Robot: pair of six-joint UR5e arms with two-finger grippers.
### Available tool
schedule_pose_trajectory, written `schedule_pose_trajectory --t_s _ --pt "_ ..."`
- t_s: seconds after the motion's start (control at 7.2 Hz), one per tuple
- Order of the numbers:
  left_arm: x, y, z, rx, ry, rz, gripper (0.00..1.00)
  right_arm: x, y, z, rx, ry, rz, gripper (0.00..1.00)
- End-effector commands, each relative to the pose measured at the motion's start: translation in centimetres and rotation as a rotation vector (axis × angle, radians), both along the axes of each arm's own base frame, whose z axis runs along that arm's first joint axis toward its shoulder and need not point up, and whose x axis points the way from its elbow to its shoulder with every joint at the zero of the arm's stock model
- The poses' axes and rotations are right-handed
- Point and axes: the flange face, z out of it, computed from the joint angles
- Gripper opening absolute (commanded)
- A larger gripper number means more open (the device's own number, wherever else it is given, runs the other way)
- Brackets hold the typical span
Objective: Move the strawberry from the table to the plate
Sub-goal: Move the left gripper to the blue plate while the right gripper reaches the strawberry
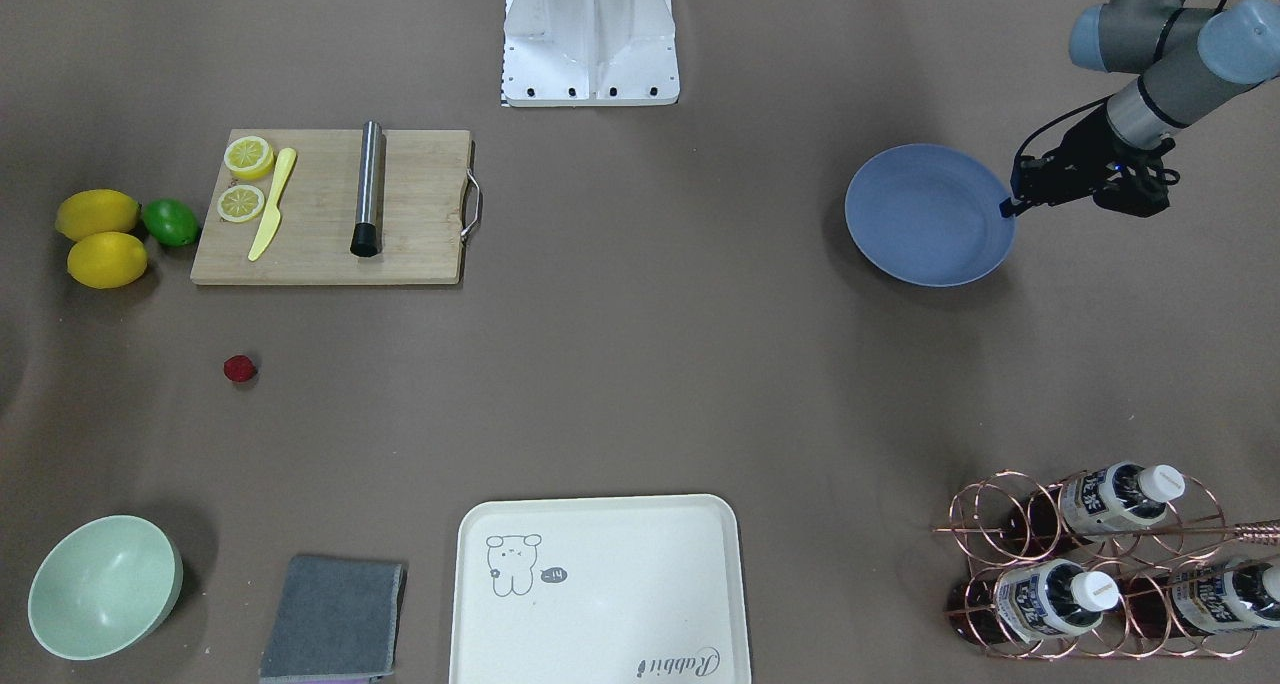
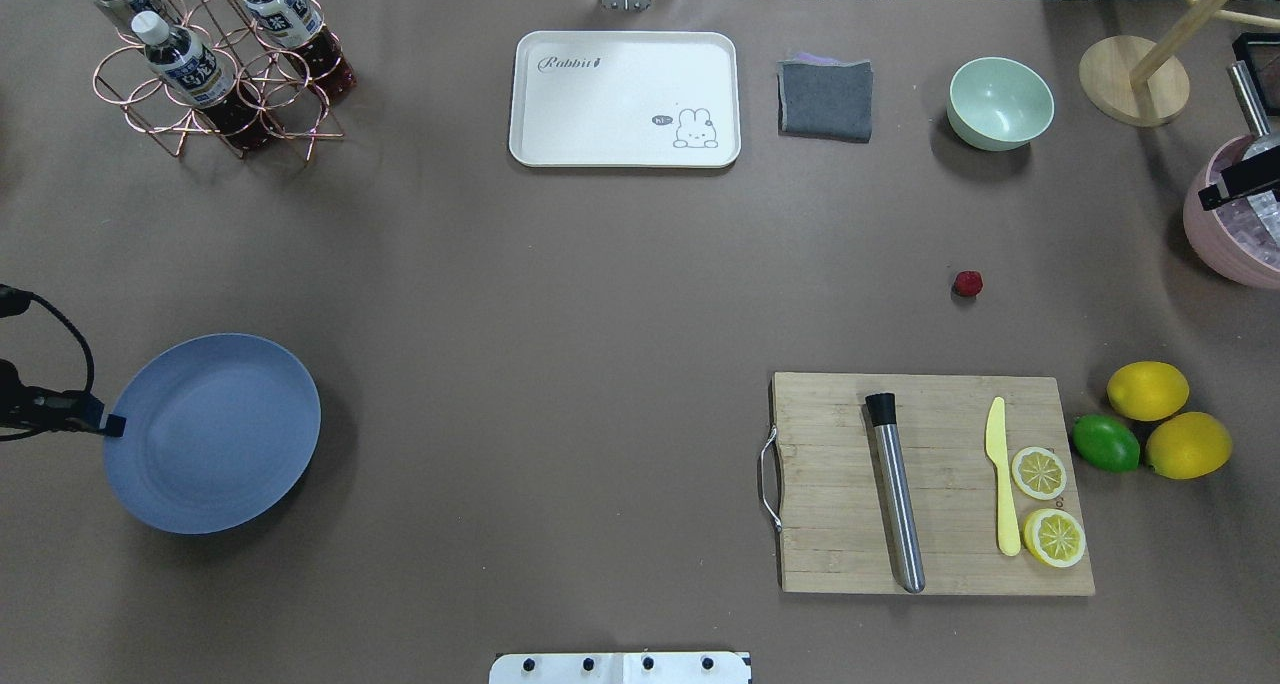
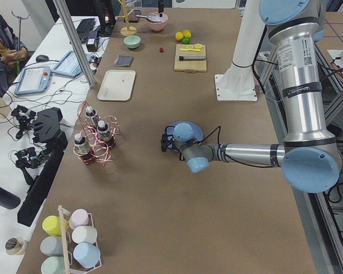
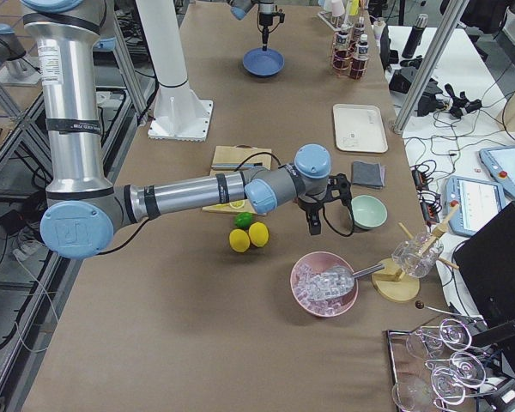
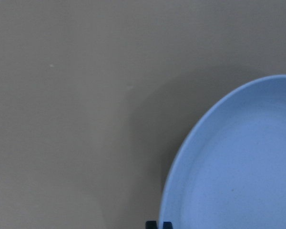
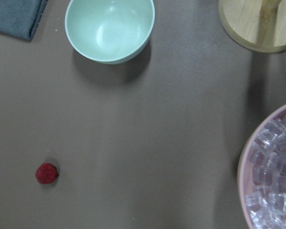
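The strawberry (image 1: 239, 368) (image 2: 967, 283), small and dark red, lies on the bare table (image 2: 600, 294) beyond the cutting board; the right wrist view has it low and left (image 6: 46, 173). Far across the table sits the blue-grey plate (image 2: 215, 432) (image 1: 925, 214), with nothing on it. My left gripper (image 1: 1010, 204) (image 2: 110, 426) is shut on the plate's outer rim (image 5: 181, 157), holding it. My right gripper (image 4: 329, 215) hovers open above the table between the pale green bowl (image 6: 109, 28) and the pink ice bowl (image 6: 271, 176), off to one side of the strawberry.
A wooden cutting board (image 2: 930, 484) carries a steel rod, a yellow knife and lemon slices. Two lemons (image 2: 1148, 390) and a lime (image 2: 1105, 442) lie beside it. A cream tray (image 2: 625, 99), grey cloth (image 2: 825, 99), bottle rack (image 2: 215, 74) and wooden stand (image 2: 1135, 79) line the far edge.
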Motion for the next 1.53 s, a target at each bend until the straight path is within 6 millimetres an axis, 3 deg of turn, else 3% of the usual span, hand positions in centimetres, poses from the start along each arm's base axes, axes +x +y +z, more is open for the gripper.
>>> schedule_pose_trajectory --t_s 0.0,0.14,0.28,0.42,0.56,0.83,0.97,1.39 --pt "4.9 -5.3 -8.5 -0.088 0.087 -0.07 0.0 -6.9 -1.7 -4.3 -0.061 -0.007 0.03 1.0" --pt "7.6 -7.4 -12.6 -0.099 0.099 -0.089 0.0 -10.6 -1.8 -5.7 -0.069 0.0 0.016 1.0" --pt "12.1 -9.2 -18.1 -0.129 0.096 -0.112 0.0 -14.4 -1.7 -6.4 -0.063 0.024 -0.003 1.0" --pt "16.9 -8.8 -22.2 -0.139 0.079 -0.144 0.0 -16.7 -1.5 -6.3 -0.059 0.049 -0.015 1.0" --pt "21.1 -7.2 -25.1 -0.161 0.077 -0.15 0.0 -17.8 -1.0 -6.1 -0.062 0.052 -0.034 0.99" --pt "27.3 -4.7 -30.5 -0.15 0.058 -0.163 0.0 -20.6 -0.4 -4.4 -0.069 0.098 -0.06 0.98" --pt "29.4 -4.1 -32.0 -0.142 0.046 -0.166 0.0 -21.9 -0.5 -3.1 -0.086 0.117 -0.075 0.98" --pt "30.5 -3.2 -31.9 -0.143 0.039 -0.153 0.0 -25.4 -0.3 -2.5 -0.081 0.137 -0.113 0.95"
